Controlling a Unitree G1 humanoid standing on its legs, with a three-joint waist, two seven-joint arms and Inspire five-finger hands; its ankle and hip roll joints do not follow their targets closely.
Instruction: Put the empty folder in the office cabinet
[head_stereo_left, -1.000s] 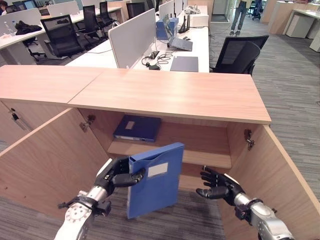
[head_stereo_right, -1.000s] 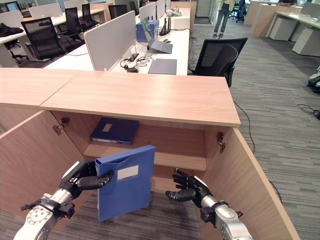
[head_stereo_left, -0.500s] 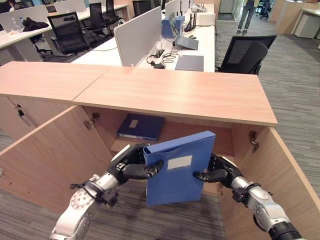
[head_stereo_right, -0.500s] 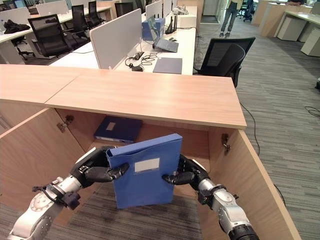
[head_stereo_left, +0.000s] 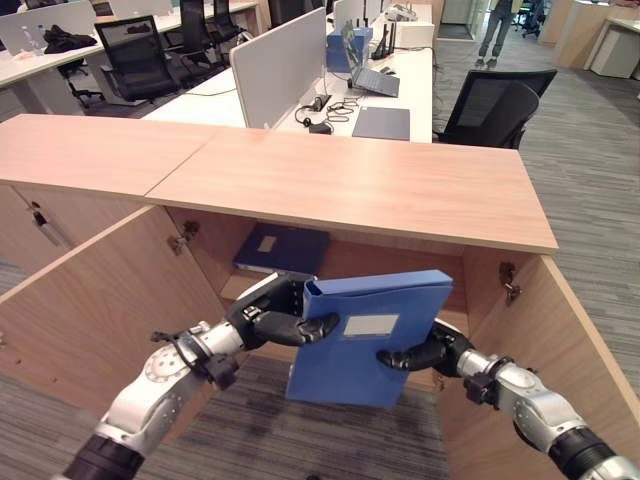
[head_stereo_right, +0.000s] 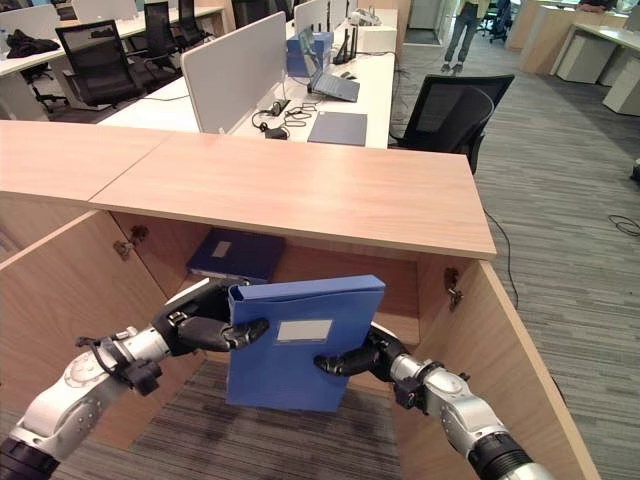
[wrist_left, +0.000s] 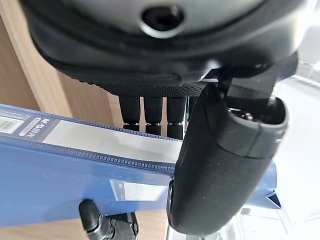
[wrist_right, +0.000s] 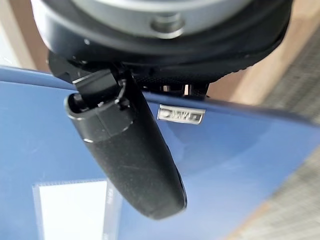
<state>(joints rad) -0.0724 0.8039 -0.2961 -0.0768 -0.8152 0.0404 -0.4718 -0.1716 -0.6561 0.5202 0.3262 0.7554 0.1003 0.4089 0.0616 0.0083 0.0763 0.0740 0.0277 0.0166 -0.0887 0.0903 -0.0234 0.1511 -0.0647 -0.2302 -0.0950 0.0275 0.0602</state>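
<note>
Blue folders (head_stereo_left: 368, 340), two: one in both hands, one (head_stereo_left: 281, 249) shelved.

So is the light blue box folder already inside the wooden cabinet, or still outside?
Outside: the light blue box folder hangs before the wooden cabinet, pinched between left hand and right hand.

Matt blue plastic folder (head_stereo_left: 370, 340); smooth wood-grain cabinet (head_stereo_left: 350, 185); ribbed grey carpet (head_stereo_left: 590, 180)
</note>
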